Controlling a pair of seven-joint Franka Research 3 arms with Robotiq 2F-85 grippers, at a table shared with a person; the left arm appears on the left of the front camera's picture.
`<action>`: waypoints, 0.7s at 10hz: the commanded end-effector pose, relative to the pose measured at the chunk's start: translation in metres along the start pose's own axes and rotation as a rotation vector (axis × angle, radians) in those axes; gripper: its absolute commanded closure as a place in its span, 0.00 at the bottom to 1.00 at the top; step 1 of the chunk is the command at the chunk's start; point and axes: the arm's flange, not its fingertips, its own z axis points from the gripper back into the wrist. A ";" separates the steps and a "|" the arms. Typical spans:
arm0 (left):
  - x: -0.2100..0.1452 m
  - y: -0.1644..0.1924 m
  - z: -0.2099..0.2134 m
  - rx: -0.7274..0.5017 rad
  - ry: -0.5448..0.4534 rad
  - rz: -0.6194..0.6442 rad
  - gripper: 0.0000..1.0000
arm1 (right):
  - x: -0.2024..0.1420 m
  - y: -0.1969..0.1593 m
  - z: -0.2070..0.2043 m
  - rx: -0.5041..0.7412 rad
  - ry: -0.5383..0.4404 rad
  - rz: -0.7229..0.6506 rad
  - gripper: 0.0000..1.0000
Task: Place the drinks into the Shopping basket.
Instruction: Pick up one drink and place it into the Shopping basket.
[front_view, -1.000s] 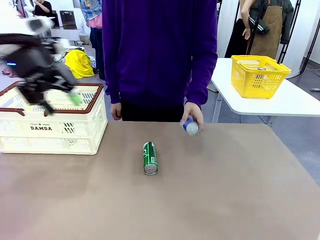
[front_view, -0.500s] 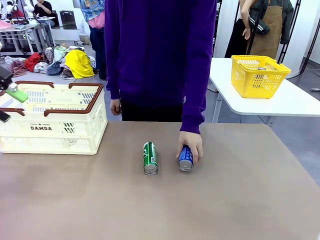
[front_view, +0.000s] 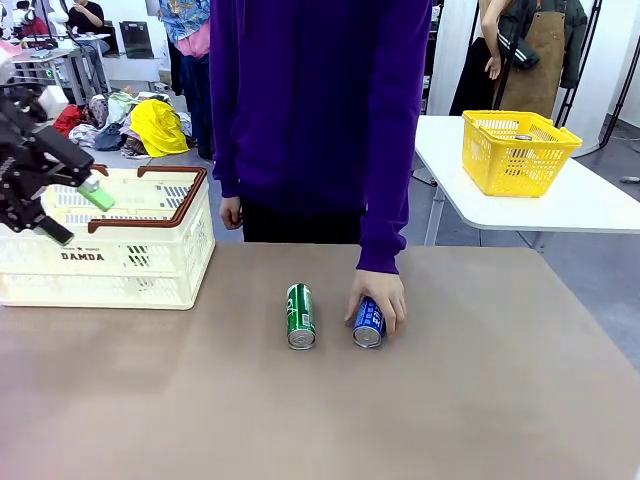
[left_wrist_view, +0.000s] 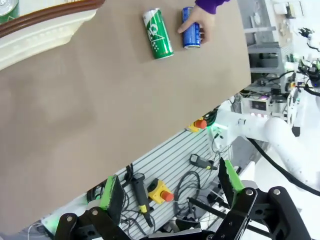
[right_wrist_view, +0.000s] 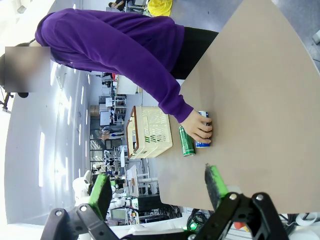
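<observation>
"How far along is it?"
"One green can (left_wrist_view: 7, 9) seems to be inside the basket (front_view: 130, 262). A loose green can (front_view: 300, 316) and a blue can (front_view: 368, 322), under the person's hand (front_view: 381, 293), lie on the table (front_view: 480, 400) well right of the basket."
"End effectors?"
"The left end effector (front_view: 75, 213) is over the basket, wide and empty. The right end effector (right_wrist_view: 159, 186) is wide and empty too."

green can (front_view: 301, 316) lying, blue can (front_view: 369, 322) beside, cream crate (front_view: 150, 268) left

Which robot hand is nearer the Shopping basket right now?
Left. The left hand hovers right by the Shopping basket; the right hand is far off, across the table from it.
</observation>
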 end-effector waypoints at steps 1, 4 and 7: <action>-0.006 0.033 0.026 -0.020 -0.009 0.062 0.00 | 0.002 0.001 0.000 0.025 -0.009 0.025 0.00; -0.018 0.050 0.038 -0.029 -0.027 0.121 0.00 | 0.002 0.001 0.000 0.025 -0.009 0.025 0.00; 0.019 0.004 0.004 0.158 -0.030 0.185 0.00 | 0.002 0.001 0.000 0.025 -0.009 0.025 0.00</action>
